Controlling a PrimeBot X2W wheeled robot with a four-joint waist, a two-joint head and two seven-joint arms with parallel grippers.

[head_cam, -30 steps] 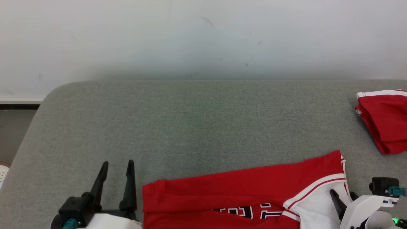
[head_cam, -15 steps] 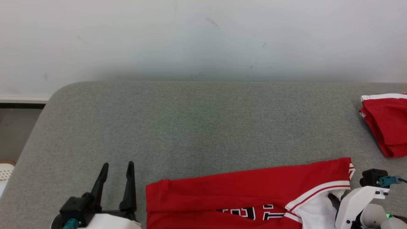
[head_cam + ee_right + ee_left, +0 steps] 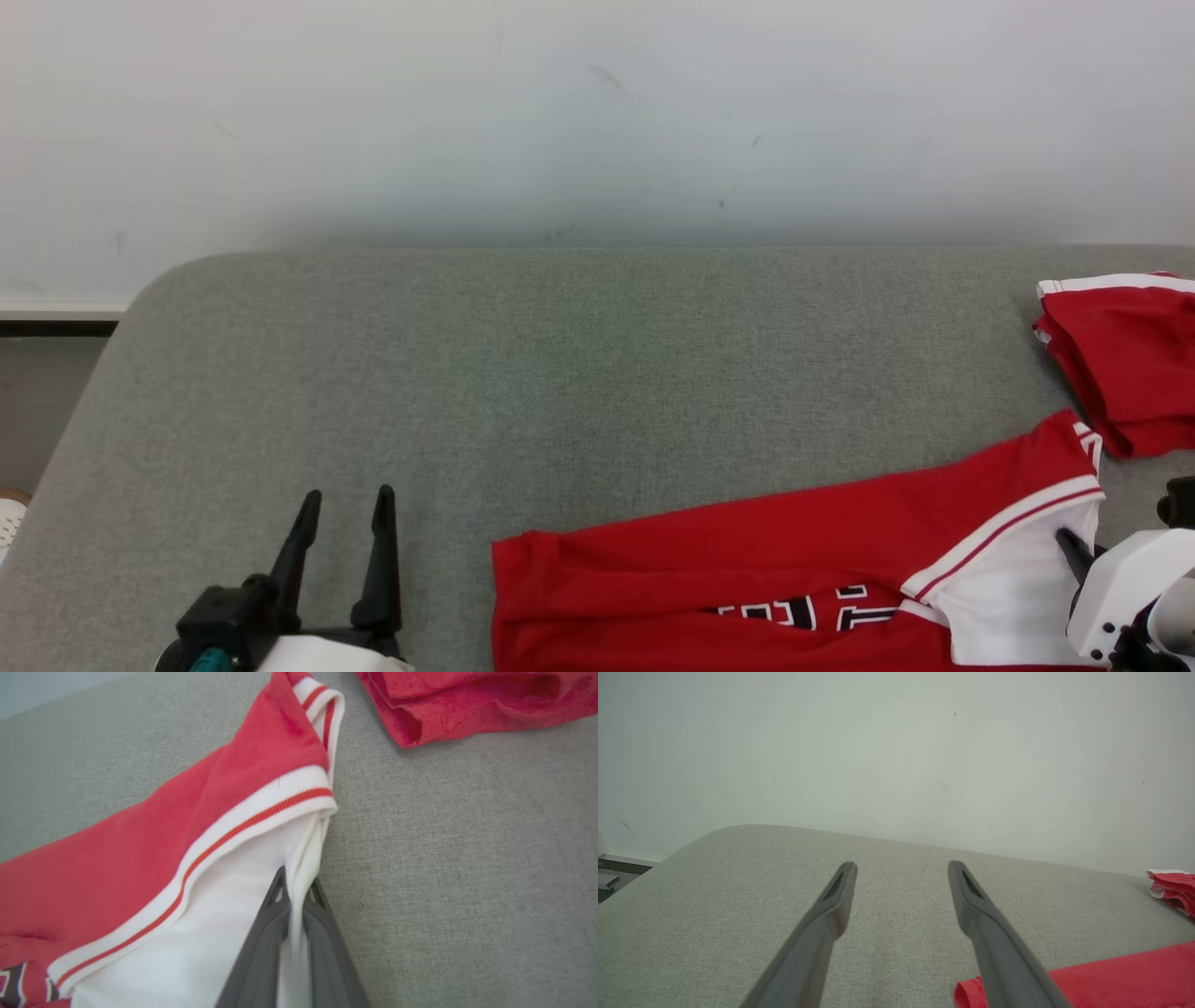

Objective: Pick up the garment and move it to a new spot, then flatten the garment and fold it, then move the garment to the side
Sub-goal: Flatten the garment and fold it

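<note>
We see the garment, a red jersey with a white panel, striped trim and black-and-white lettering, lying folded at the near right of the grey surface. The right gripper pinches its white edge.

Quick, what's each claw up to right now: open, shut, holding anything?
Left claw: open, holding nothing.
Right claw: shut on the white edge of the jersey.

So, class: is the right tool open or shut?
Shut on the garment: the right tool pinches its white edge between both fingers.
</note>
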